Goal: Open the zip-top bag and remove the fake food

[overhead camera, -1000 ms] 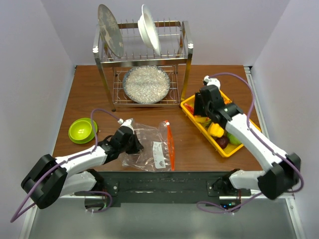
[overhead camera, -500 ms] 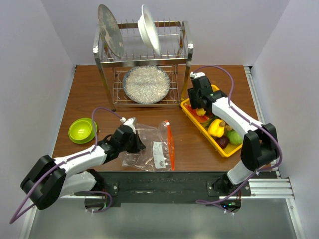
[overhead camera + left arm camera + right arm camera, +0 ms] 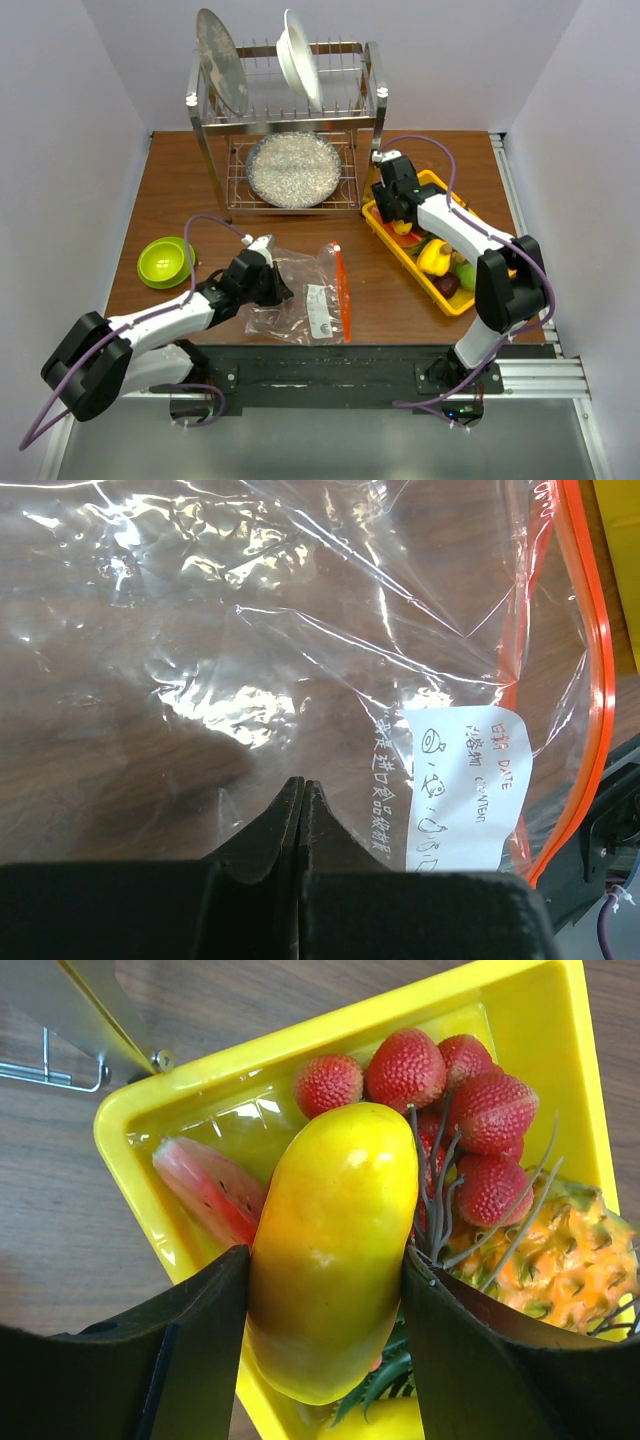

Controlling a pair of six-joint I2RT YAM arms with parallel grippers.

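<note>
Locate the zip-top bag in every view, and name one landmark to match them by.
Top external: bag at front centre, left gripper at its left edge.
Left wrist: bag fills the picture beyond the shut fingers.
Right wrist: not in it; right gripper holds a mango.
Landmark: white label beside the orange zipper, top and left-wrist views.

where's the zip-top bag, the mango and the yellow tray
zip-top bag (image 3: 300, 298), top external view, on the middle of its clear plastic
mango (image 3: 330, 1250), right wrist view, on the middle of its yellow skin
yellow tray (image 3: 300, 1042), right wrist view, on its rim near the red berries
</note>
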